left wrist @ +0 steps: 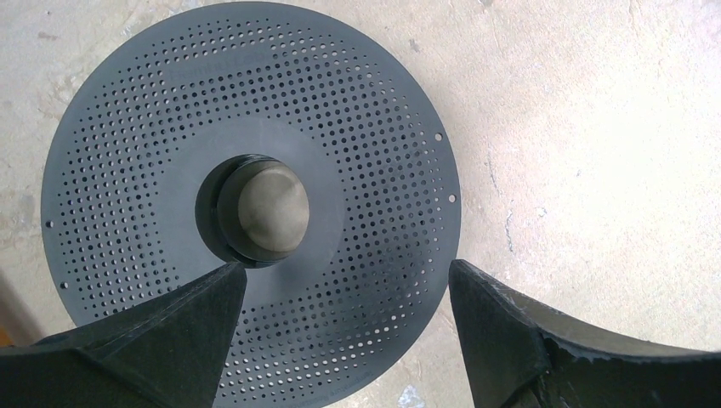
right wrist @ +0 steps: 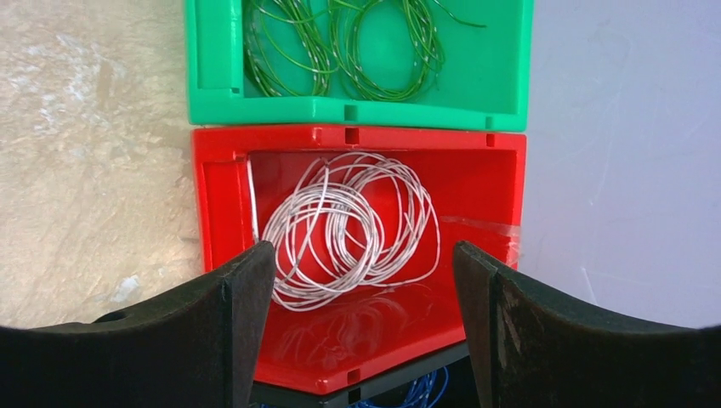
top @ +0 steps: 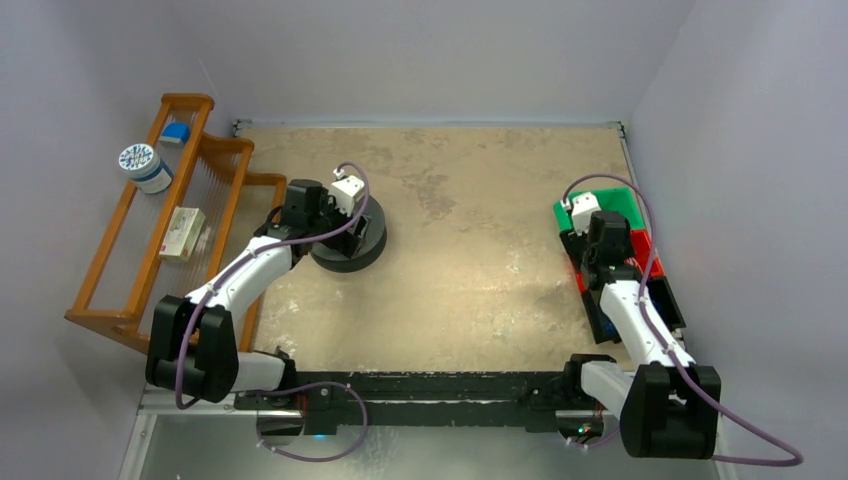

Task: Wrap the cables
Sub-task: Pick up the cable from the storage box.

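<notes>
Straight below the wide-open, empty right claw point(right wrist: 359, 263): cables point(right wrist: 323, 208) coiled in the red bin point(right wrist: 357, 136), far from the left claw point(left wrist: 347, 276), likewise open and empty over the disc point(left wrist: 357, 110).

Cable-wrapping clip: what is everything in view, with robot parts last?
black perforated round disc: one, black, left-centre of beige table
red plastic bin: one, red, table's right edge
thin whitish wire coils: two, whitish, in red bin
green plastic bin: one, green, beyond red bin
thin greenish wire loops: several, greenish, in green bin
blue wire: glimpse, blue, nearer than red bin
wooden rack: one, brown, left of table
round tub: one, white-blue, on rack
small box: one, pale, on rack
purple hoses: two, purple, along arms
left gripper: one, black, open above disc
right gripper: one, black, open above red bin
</notes>
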Available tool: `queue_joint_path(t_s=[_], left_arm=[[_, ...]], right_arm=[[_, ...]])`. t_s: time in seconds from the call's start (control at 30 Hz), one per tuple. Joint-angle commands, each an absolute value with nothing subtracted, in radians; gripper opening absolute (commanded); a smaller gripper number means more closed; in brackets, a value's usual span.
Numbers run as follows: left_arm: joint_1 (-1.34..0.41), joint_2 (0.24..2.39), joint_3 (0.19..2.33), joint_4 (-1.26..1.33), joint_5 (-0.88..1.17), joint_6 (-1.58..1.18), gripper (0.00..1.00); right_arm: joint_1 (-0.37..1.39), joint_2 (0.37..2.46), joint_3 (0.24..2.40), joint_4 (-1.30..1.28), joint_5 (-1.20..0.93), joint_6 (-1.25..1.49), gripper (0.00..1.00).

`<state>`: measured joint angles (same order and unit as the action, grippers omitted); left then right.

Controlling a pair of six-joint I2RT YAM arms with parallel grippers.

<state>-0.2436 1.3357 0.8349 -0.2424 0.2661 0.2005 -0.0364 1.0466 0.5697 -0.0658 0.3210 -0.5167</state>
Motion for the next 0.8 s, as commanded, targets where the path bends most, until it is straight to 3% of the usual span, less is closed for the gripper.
queue_joint_path(t_s=[0.0, 0.77], left_arm=[[-0.249, 1.325, 0.830, -0.199, 0.276, 0.198, 0.87], [-0.249, 1.315, 0.810, -0.186, 0.259, 0.201, 0.87]], right_arm=[[-0.047, 1.035, 0.614, -0.035, 0.247, -0.490, 0.78], [-0.072, 1.114, 0.556, 0.036, 0.203, -0.469, 0.68]])
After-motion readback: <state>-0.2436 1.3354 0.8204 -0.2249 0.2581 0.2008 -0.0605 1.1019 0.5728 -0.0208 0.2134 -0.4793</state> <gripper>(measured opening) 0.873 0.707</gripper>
